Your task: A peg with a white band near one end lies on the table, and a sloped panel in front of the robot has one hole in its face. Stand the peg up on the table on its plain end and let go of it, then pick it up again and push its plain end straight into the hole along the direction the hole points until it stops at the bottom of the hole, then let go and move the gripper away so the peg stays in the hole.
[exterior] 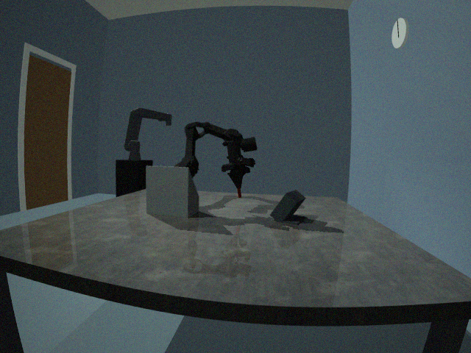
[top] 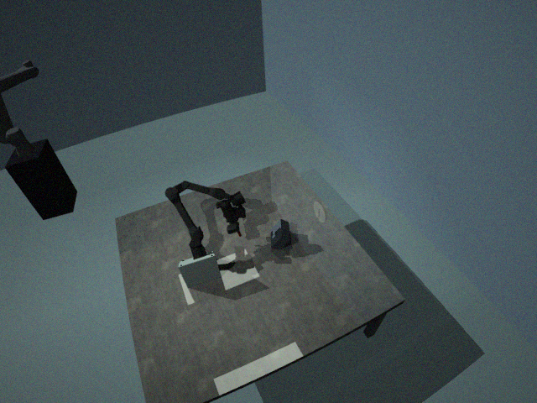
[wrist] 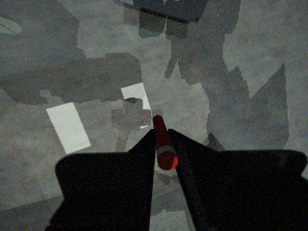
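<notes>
My gripper [top: 237, 231] [exterior: 238, 187] [wrist: 161, 133] is shut on the red peg [top: 239, 234] [exterior: 239, 193] [wrist: 158, 123] and holds it above the table [top: 173, 338] [exterior: 323, 265]. In the wrist view the end with the pale band is nearer the camera, above the fingertips. The plain end points down and away from the camera. In the exterior view the peg is close to upright. The dark sloped panel [top: 280, 236] [exterior: 288, 206] [wrist: 168, 7] stands on the table, to the right of the gripper in the top and exterior views. Its hole cannot be made out.
A large grey box [top: 201, 274] [exterior: 167, 191] stands by the arm's base. Pale patches [top: 239, 279] [wrist: 69, 127] show on the table top. A second arm [exterior: 132, 129] stands on a black pedestal [top: 43, 184] [exterior: 131, 176] beyond the table.
</notes>
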`<state>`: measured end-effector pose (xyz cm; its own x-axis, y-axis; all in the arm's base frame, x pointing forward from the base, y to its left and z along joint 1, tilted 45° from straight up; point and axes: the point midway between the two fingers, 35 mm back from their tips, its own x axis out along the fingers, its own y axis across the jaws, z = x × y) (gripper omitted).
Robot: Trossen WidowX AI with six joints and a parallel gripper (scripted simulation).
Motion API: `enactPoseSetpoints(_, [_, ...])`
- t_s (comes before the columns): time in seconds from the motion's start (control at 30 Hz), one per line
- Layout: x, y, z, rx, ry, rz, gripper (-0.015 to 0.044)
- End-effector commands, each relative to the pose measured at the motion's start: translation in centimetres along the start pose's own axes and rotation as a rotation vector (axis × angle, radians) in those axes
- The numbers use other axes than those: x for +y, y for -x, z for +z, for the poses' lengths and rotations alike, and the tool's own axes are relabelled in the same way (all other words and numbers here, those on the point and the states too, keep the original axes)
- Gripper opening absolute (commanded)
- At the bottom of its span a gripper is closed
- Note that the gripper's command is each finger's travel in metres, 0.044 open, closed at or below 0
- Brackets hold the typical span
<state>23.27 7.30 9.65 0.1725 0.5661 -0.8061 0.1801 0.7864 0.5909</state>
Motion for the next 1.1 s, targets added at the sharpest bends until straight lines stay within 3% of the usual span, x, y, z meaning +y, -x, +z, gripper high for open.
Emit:
enactPoseSetpoints(0.0, [-0.3, -0.3, 0.2, -0.024, -0.017, -0.012, 0.0])
enactPoseSetpoints(1.07, [-1.5, -1.4, 3.3, -0.25, -0.129, -0.044, 0.0])
